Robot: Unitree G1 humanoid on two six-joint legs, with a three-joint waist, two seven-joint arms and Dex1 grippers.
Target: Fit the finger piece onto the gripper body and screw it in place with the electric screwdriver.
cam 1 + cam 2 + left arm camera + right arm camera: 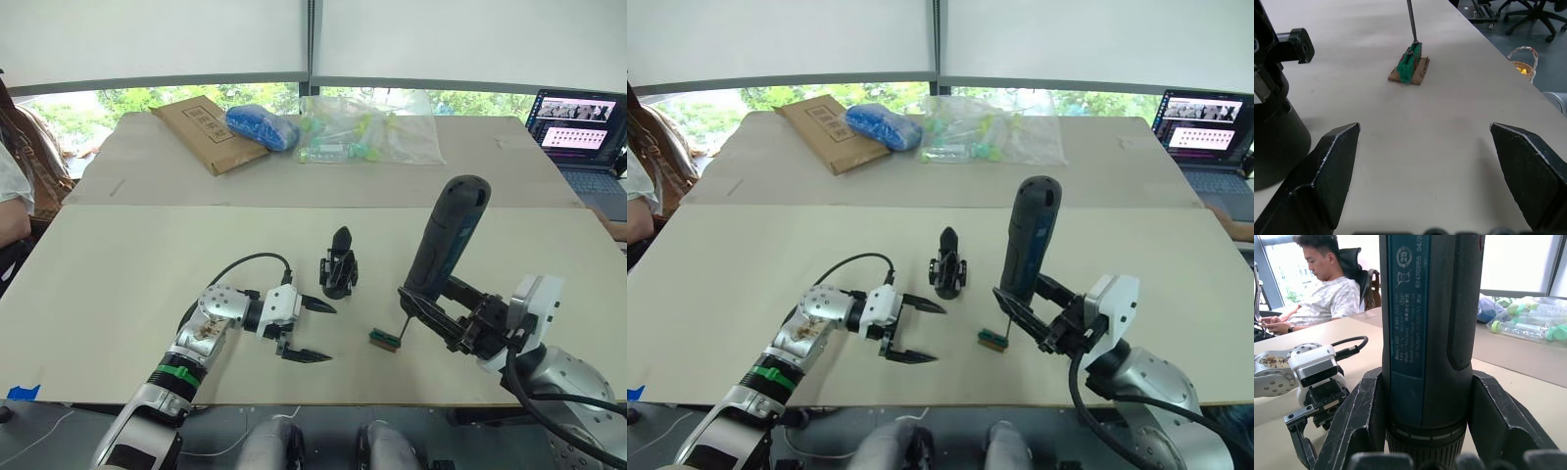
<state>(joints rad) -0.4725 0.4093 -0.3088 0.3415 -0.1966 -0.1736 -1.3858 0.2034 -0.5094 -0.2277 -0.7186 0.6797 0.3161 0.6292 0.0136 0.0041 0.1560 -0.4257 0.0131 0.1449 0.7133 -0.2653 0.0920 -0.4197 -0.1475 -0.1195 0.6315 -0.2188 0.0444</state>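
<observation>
The gripper body stands upright at the middle of the table, its pointed black finger up. My right gripper is shut on the electric screwdriver, holding it nearly upright to the right of the body. The screwdriver's thin bit touches a small green-and-brown block. My left gripper is open and empty, low over the table just left of the block and in front of the gripper body. The finger piece is on the gripper body.
At the back lie a cardboard box, a blue bag and a clear bag of bottles. A laptop is at the far right. A person sits at the left edge. The table's front edge is close.
</observation>
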